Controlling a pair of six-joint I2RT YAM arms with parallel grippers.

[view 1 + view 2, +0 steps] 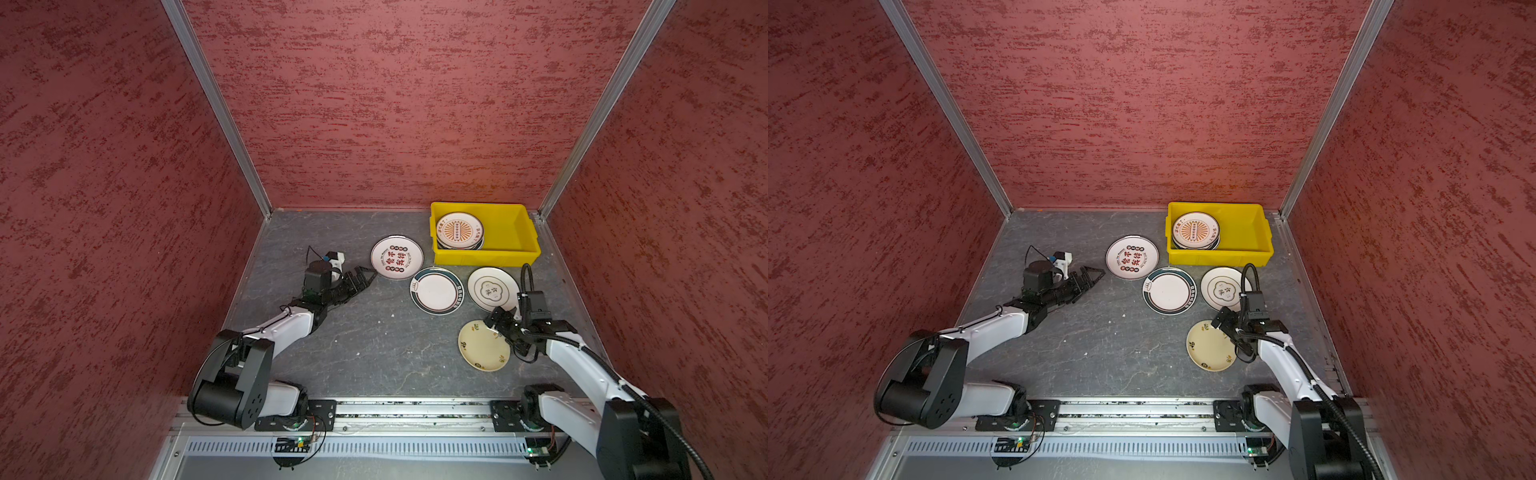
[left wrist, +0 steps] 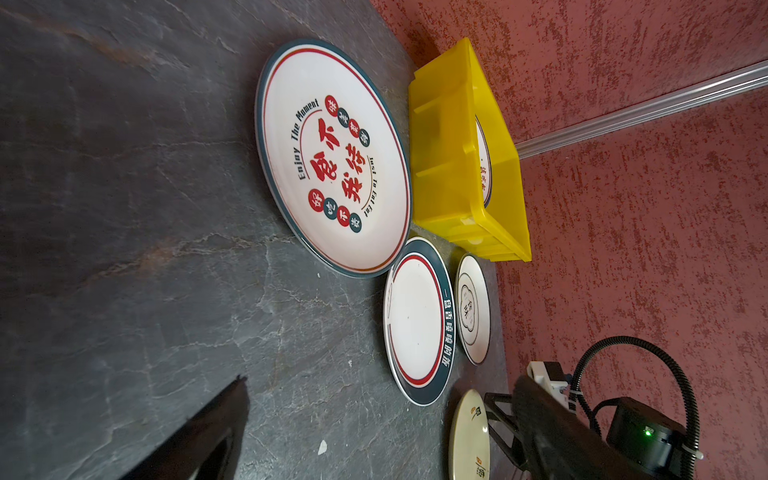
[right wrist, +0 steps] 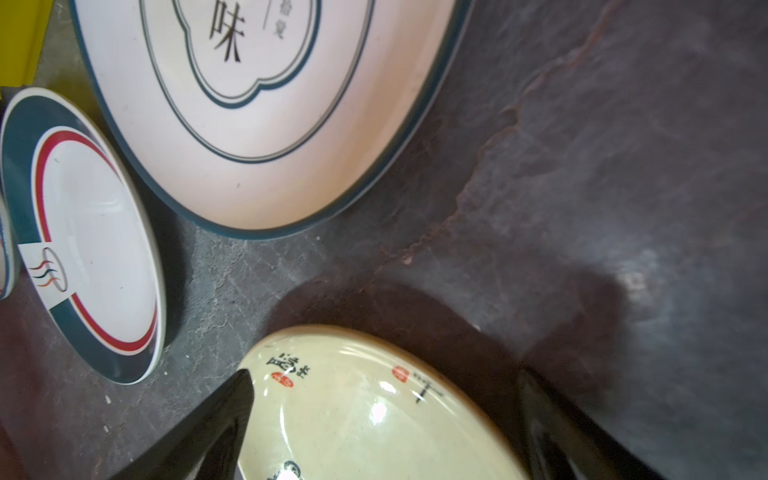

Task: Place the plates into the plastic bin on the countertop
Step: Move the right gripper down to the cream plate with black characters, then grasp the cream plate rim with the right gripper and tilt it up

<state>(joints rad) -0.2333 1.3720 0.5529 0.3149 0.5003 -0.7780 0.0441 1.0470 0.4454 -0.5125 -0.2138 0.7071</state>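
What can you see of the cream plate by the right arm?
The cream plate is round, shallow and glossy, seemingly glazed ceramic, with a thin brownish rim and small black brush characters with red seals spaced around its inside. It lies face up on the grey countertop, apart from the other plates. The right gripper stands open astride its edge; whether it touches is unclear.

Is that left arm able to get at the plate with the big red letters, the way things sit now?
Probably yes. The left gripper is open and sits just beside the red-lettered plate, with only bare countertop between them. It lies flat, so catching its rim may be fiddly.
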